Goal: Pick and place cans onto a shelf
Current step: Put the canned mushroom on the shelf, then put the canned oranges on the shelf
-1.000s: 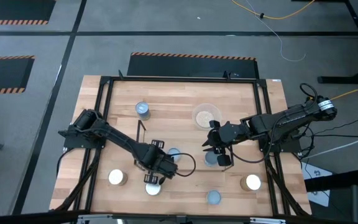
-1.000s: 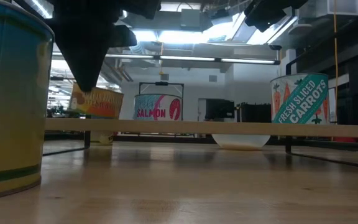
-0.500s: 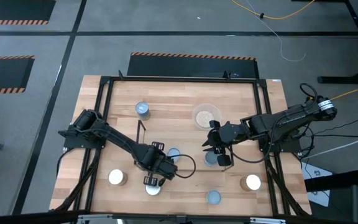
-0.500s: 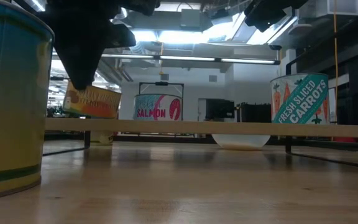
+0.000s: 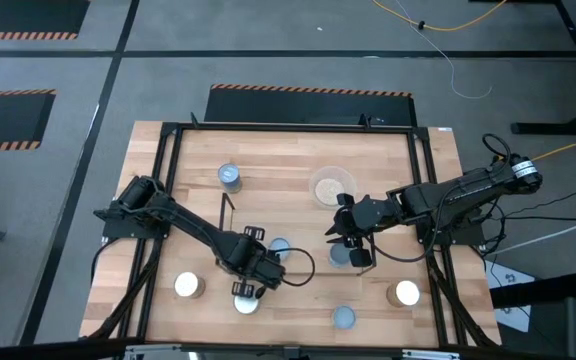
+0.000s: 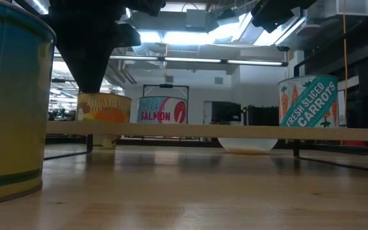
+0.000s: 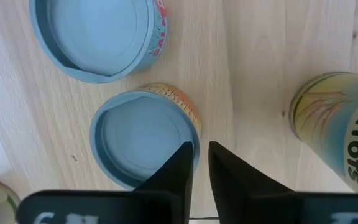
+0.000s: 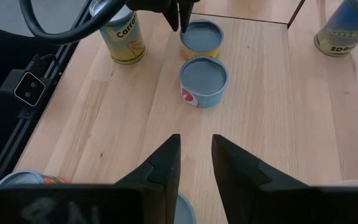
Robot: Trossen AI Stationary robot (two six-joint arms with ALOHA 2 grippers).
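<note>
My left gripper (image 5: 247, 290) stands at the near left of the table, its fingers close together at a yellow-sided can with a blue top (image 7: 145, 146). That can stands upright on the wood (image 6: 104, 108). A salmon can (image 7: 98, 34) stands just beyond it and a carrots can (image 7: 340, 130) beside it. My right gripper (image 5: 353, 247) hangs open and empty over another can (image 5: 340, 257) right of centre. The wooden shelf on thin black legs (image 5: 230, 215) stands across the middle. My left gripper has the can's rim (image 7: 196, 135) between its two fingers, one finger (image 7: 182, 163) over the blue top and the other outside the wall. The fingers come from above, pointing down. The can stands upright with its base on the shelf.
More cans stand at the far left (image 5: 230, 176), near left (image 5: 188, 286), near middle (image 5: 344, 318) and near right (image 5: 406, 293). A clear round dish (image 5: 330, 186) sits at the far middle. A black frame (image 5: 288, 128) edges the table.
The yellow can at my left gripper was tipped over to one side and now stands upright on the shelf. My left gripper stayed in place.
</note>
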